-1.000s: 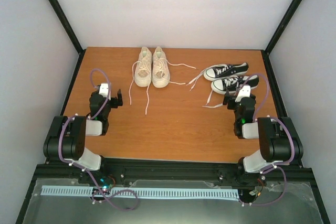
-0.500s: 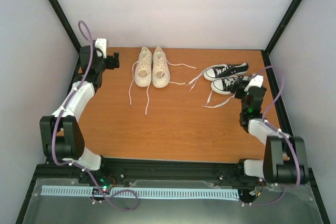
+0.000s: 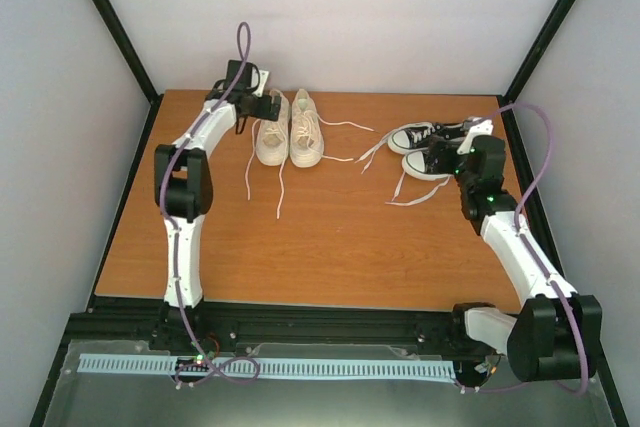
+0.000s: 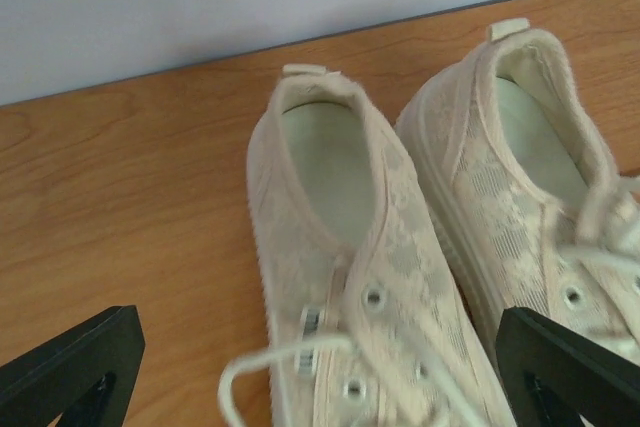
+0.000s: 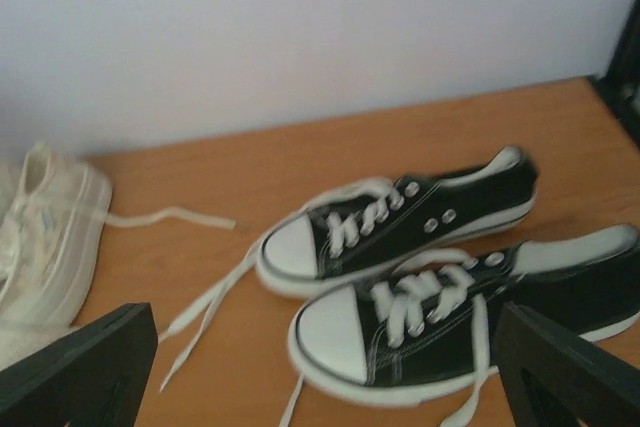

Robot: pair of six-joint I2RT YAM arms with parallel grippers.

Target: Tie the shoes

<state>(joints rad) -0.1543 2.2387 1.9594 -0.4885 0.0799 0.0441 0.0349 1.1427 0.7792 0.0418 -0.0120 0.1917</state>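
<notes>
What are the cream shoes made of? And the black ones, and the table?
Cream shoes: soft woven cloth, probably canvas or lace, matte; a patterned weave shows.
Black sneakers: likely dark canvas, with smooth white rubber toe caps and soles.
Table: wood or wood-look laminate; grain streaks show, slight sheen.

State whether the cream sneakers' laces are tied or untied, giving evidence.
Untied: the white laces trail loose over the table beside the cream sneakers, with no bow showing.

shoes point(image 3: 290, 129): paired, toes near, laces loose on bench point(image 3: 320, 247) | left tool point(image 3: 262, 107): at shoes' far-left heel | black sneakers point(image 3: 425, 135): right of shoes, apart | right tool point(image 3: 456, 153): well right of shoes, over sneakers
</notes>
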